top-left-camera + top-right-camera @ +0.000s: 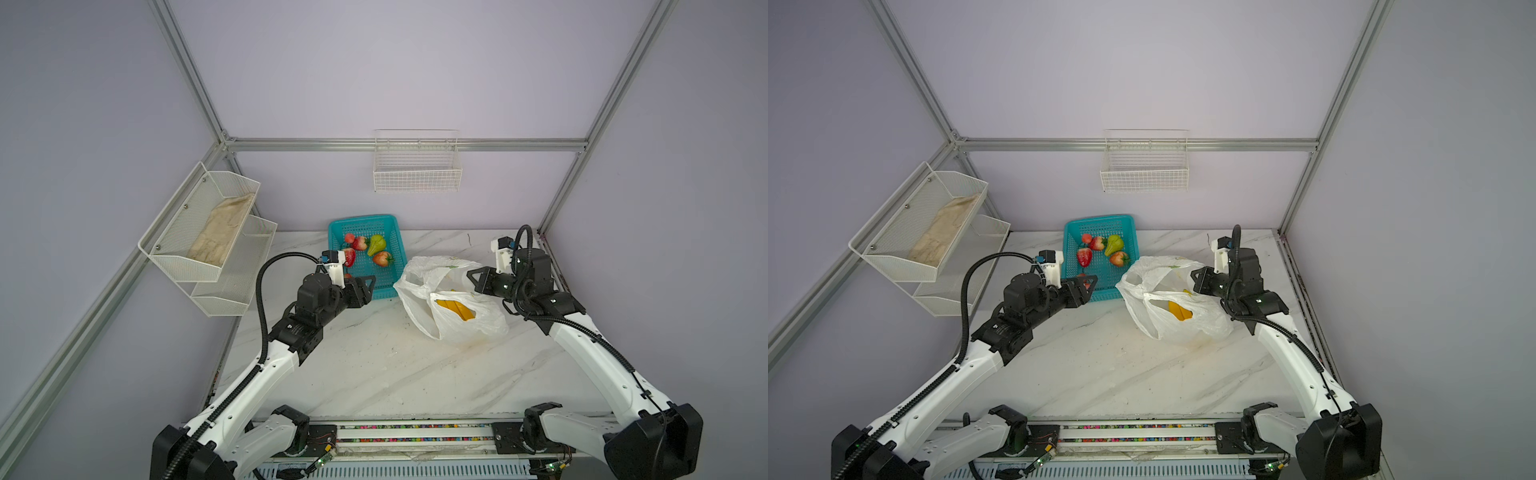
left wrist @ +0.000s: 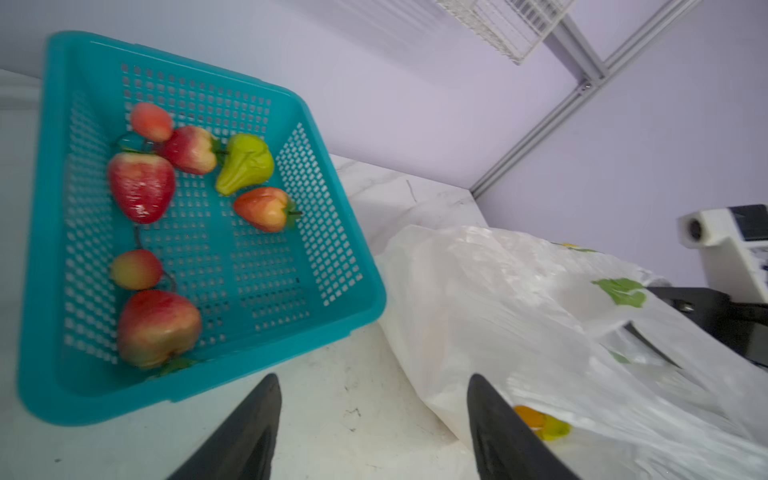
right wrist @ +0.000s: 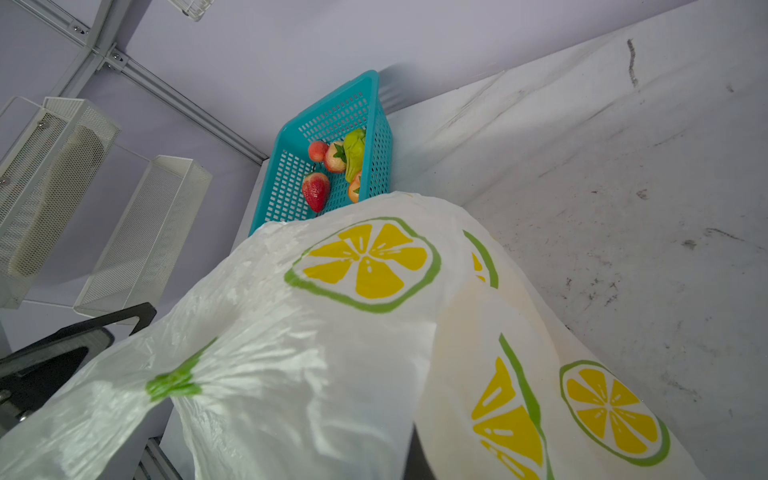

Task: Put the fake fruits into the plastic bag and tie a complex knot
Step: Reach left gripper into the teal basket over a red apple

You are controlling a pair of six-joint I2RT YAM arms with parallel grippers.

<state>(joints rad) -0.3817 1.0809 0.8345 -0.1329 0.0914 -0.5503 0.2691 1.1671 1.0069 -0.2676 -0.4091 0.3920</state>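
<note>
The plastic bag [image 1: 419,307] with lemon prints lies on the marble table, its mouth open; no knot is in view. A yellow banana bunch [image 1: 455,309] lies inside it. The other fake fruits stay in the teal basket [image 1: 365,222]: a green pear [image 1: 376,244], a red strawberry [image 1: 349,257] and several red-pink ones. My left gripper [image 2: 374,378] is open and empty, hovering over bare table between the basket's near rim [image 2: 166,388] and the bag [image 2: 498,299]. My right gripper [image 1: 471,276] is shut on the bag's right rim, and the film [image 3: 332,374] drapes over its jaws.
A white two-tier mesh shelf [image 1: 208,232] holding a beige cloth [image 1: 222,232] hangs on the left wall. A white wire basket [image 1: 417,166] hangs on the back wall. The marble table [image 1: 374,365] stretches in front of the bag.
</note>
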